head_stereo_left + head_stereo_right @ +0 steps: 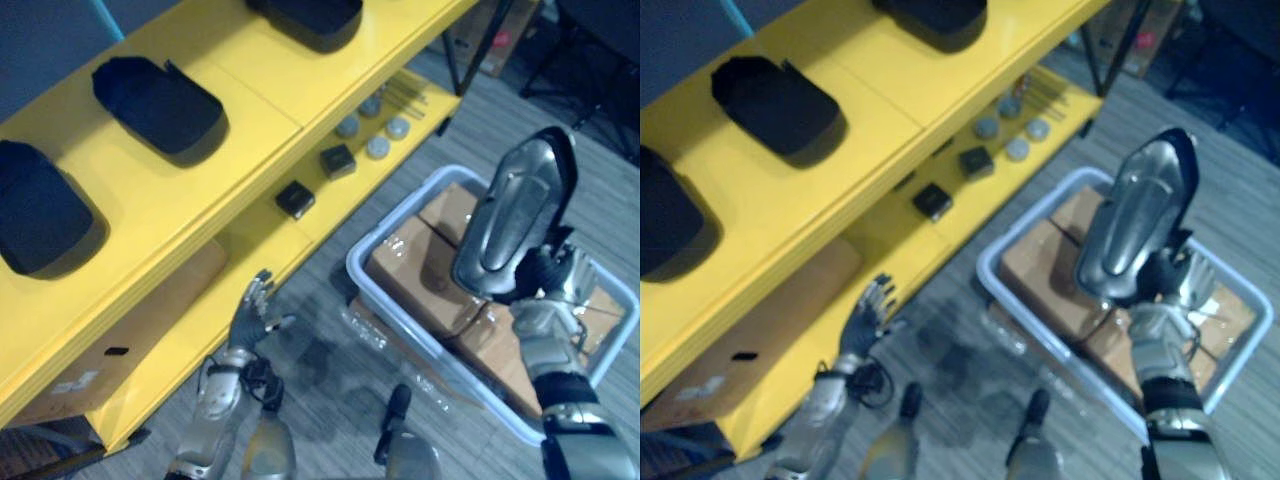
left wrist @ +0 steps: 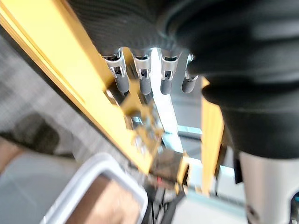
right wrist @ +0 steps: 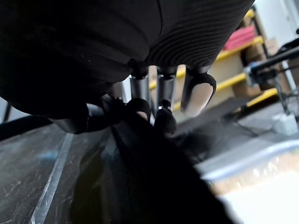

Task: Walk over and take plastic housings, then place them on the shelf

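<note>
Over the crate (image 1: 358, 280) at four o'clock, the right hand (image 1: 548, 285) curls its fingers round a plastic housing (image 1: 515, 220), held upright; at seven o'clock the left hand (image 1: 252, 315) hangs with fingers spread beside the yellow shelf (image 1: 260, 90); three dark housings (image 1: 155, 105) lie on its top board at ten o'clock.

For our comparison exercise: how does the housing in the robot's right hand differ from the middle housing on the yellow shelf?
The held housing stands nearly upright, gripped by the right hand; the shelf housing lies flat on the yellow shelf. The held housing shows a shiny grey face; the shelf housing looks matt black. Both are long and rounded.
</note>
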Motion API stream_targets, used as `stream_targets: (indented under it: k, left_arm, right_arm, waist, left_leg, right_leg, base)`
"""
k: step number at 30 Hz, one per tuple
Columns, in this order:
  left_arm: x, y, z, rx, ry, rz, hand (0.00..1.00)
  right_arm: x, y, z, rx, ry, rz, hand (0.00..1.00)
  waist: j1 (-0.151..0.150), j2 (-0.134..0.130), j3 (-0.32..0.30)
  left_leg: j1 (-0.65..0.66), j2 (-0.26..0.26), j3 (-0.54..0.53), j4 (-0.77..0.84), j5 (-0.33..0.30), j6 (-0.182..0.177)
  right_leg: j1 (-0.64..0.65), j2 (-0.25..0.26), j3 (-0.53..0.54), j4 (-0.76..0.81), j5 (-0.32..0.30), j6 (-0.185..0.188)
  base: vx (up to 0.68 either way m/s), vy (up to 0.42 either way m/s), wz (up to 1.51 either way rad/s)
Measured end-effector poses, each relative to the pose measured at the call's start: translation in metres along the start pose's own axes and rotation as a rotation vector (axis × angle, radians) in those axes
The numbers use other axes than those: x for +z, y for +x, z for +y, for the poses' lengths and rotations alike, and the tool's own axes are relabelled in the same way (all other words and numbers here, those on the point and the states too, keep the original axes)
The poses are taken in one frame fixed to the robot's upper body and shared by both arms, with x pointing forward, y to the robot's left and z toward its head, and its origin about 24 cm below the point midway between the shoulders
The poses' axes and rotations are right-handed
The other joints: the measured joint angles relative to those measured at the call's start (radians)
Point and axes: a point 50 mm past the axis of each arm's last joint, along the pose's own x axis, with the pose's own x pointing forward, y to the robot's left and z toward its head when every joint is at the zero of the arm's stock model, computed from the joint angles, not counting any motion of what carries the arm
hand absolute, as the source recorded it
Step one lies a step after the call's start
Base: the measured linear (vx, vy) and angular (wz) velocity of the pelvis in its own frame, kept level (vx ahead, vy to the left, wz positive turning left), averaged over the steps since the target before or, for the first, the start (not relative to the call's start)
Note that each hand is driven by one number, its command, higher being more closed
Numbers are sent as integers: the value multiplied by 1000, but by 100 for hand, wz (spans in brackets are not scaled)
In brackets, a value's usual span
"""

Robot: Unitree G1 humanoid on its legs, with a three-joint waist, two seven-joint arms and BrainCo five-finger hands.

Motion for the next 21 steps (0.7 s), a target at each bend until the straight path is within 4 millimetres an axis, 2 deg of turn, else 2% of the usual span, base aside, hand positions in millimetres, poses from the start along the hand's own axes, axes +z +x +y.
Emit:
stream_targets:
  k: [4,8,10,15,21]
  left_arm:
    - [6,6,-6,-104,32,34,0]
    - [8,17,-9,-154,63,99,0]
    - [6,24,-12,-177,68,139,0]
    - [-20,33,-3,-157,51,344,0]
    - [-56,21,6,-135,-20,584,0]
  right_arm:
    - [1,-7,-7,-22,4,-73,100]
    - [17,-12,-17,-56,24,-226,100]
    - [24,-14,-18,-57,35,-290,100]
    - [39,-20,-19,-7,55,-426,100]
    - [44,-40,2,212,31,-518,100]
  waist:
    - [-15,-6,-56]
    - [-46,-16,-100]
    - [-49,-21,-104]
    - [-73,-28,-117]
    - [-70,-28,-120]
  left_leg:
    - [56,20,42,-7,-14,-9]
    - [89,34,77,-9,-25,-12]
    - [117,40,103,-7,-33,-15]
    - [120,44,124,24,-54,-15]
    - [134,42,147,41,-66,-14]
  right_leg:
    - [35,22,32,-22,6,-3]
    - [54,39,61,-39,14,-6]
    - [60,46,85,-39,17,-9]
    - [62,52,110,-39,20,-11]
    - [60,52,135,-40,25,-10]
  base:
    - [27,-17,-29]
    - [19,-14,-26]
    - [3,-13,-31]
    - [-12,-18,-19]
    - [-3,-10,-11]
